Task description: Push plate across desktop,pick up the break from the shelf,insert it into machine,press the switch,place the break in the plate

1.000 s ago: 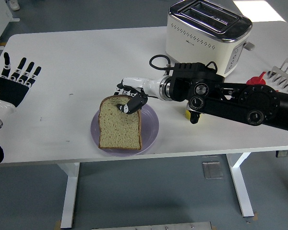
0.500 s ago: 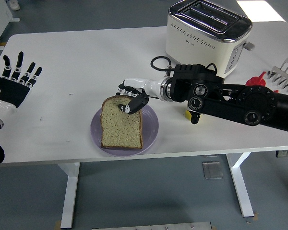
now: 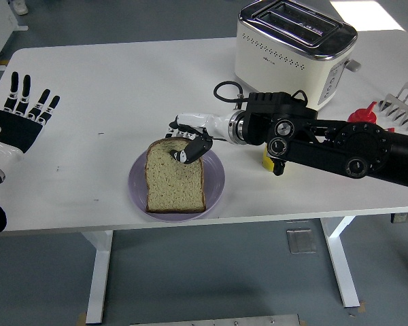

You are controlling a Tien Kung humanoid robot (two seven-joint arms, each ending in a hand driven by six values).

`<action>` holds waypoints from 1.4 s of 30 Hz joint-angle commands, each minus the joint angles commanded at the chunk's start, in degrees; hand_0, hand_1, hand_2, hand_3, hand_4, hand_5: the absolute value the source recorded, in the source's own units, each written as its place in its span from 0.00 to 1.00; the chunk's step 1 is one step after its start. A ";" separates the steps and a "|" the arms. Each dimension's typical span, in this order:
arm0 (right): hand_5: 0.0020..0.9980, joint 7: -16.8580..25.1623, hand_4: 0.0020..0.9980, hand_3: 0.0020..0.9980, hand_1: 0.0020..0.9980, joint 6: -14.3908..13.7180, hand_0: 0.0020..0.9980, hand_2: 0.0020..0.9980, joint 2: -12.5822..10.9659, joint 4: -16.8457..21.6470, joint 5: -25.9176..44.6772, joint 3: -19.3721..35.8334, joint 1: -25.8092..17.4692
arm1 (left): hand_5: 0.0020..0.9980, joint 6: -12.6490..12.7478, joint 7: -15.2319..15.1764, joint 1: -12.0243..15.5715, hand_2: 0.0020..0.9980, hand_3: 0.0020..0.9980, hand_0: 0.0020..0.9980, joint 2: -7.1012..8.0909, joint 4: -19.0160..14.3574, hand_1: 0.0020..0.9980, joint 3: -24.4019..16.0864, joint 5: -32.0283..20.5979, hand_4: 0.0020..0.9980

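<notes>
Head view, sole view on record. Item: slice of bread (image 3: 175, 178), held tilted over the lilac plate (image 3: 214, 187) near the table's (image 3: 122, 88) front edge, crust end toward my right hand. My right hand (image 3: 188, 141): reaching in from the right, fingers curled down onto the slice's top edge, thumb and fingertip pinching the crust; I judge it closed on the bread, though the underside contact is hidden. My left hand (image 3: 20, 119): held up above the table's left edge, palm up, fingers spread, holding nothing. Toaster (image 3: 294, 47): cream, two slots, standing at the far right, well apart from the plate. Wire rack (image 3: 404, 105): at the right edge, a red piece beside it. Handling note, my judgement: the bread is light, soft and easily torn or dented; grip belongs on the firmer crust rim, gently, never the crumb centre. Placement looks almost done; release remains.
</notes>
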 joint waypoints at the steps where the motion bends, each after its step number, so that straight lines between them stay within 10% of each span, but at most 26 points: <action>1: 0.00 0.08 0.45 0.31 0.61 0.15 0.56 0.37 0.00 -0.07 -0.04 -0.03 -0.02 | 1.00 0.01 -0.01 0.00 0.60 0.64 0.86 0.00 0.01 0.81 0.01 0.00 0.90; 9: 0.00 0.73 0.46 0.34 0.64 1.19 0.60 0.39 -0.05 -0.56 -0.96 -0.09 -0.12 | 1.00 0.04 -0.02 0.02 0.60 0.67 0.84 -0.03 0.27 0.79 -0.08 0.10 0.82; 10: 0.00 0.83 0.46 0.59 0.67 1.31 0.61 0.61 -0.04 -0.60 -1.10 -0.10 -0.12 | 1.00 0.03 -0.02 0.04 0.60 0.69 0.83 -0.03 0.30 0.70 -0.12 0.12 0.76; 15: 0.00 1.48 0.46 0.59 0.67 1.47 0.61 0.61 -0.08 -0.97 -1.89 -0.06 -0.07 | 1.00 0.03 0.00 0.02 0.60 0.69 0.83 -0.02 0.42 0.70 -0.25 0.24 0.76; 16: 0.01 1.57 0.47 0.75 0.71 1.49 0.61 0.61 -0.10 -1.02 -2.05 -0.05 -0.05 | 1.00 0.03 -0.01 0.01 0.70 0.71 0.81 -0.02 0.44 0.72 -0.26 0.26 0.73; 27: 0.01 2.55 0.48 0.80 0.72 1.89 0.61 0.61 -0.40 -1.30 -3.64 0.14 0.23 | 1.00 0.05 0.00 -0.35 0.71 0.72 0.81 -0.01 0.46 0.72 0.02 0.39 0.72; 28: 0.02 2.65 0.49 0.64 0.73 2.00 0.62 0.60 -0.43 -1.30 -3.82 0.16 0.23 | 1.00 0.05 0.00 -0.36 0.71 0.73 0.79 0.00 0.46 0.73 0.04 0.39 0.69; 33: 0.02 2.92 0.49 0.64 0.73 2.59 0.62 0.60 -0.54 -1.27 -4.67 0.29 0.26 | 1.00 0.05 0.00 -0.37 0.71 0.73 0.79 0.01 0.50 0.73 0.03 0.44 0.69; 34: 0.04 2.95 0.50 0.84 0.75 2.73 0.62 0.59 -0.56 -1.27 -4.82 0.32 0.27 | 1.00 0.05 0.00 -0.37 0.71 0.75 0.80 0.02 0.51 0.73 0.03 0.45 0.67; 42: 0.05 2.91 0.52 0.91 0.75 4.14 0.62 0.59 -0.59 -1.55 -5.39 0.53 0.42 | 1.00 0.04 0.02 -0.50 0.72 0.75 0.80 0.08 0.63 0.73 -0.15 0.51 0.65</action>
